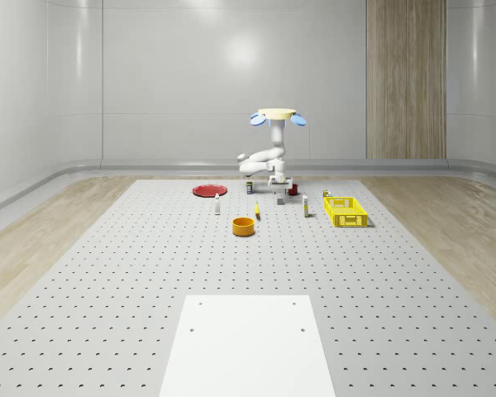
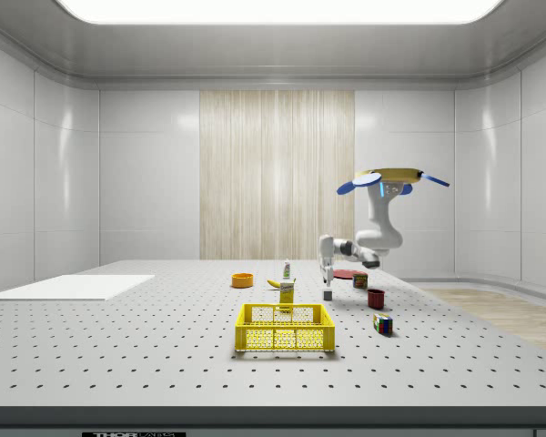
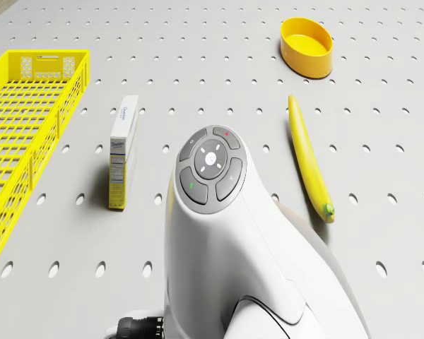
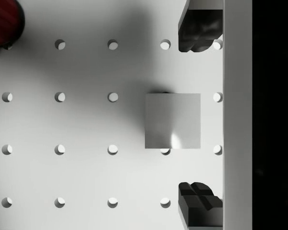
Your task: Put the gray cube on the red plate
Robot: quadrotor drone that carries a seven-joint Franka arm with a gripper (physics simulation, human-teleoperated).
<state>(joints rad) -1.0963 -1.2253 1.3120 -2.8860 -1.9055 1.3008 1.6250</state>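
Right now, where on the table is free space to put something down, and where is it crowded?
Free: the wide stretch between the orange bowl and the white sheet. Crowded: around the gripper over the gray cube, between the red plate and the yellow basket.

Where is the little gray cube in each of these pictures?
Whole-scene view: gray cube on the table under the arm, right of the red plate.
Side view: gray cube below the arm, beyond the yellow basket.
Wrist view: gray cube between the open jaws, touching neither.
Shared landmark: the red cup nearby.
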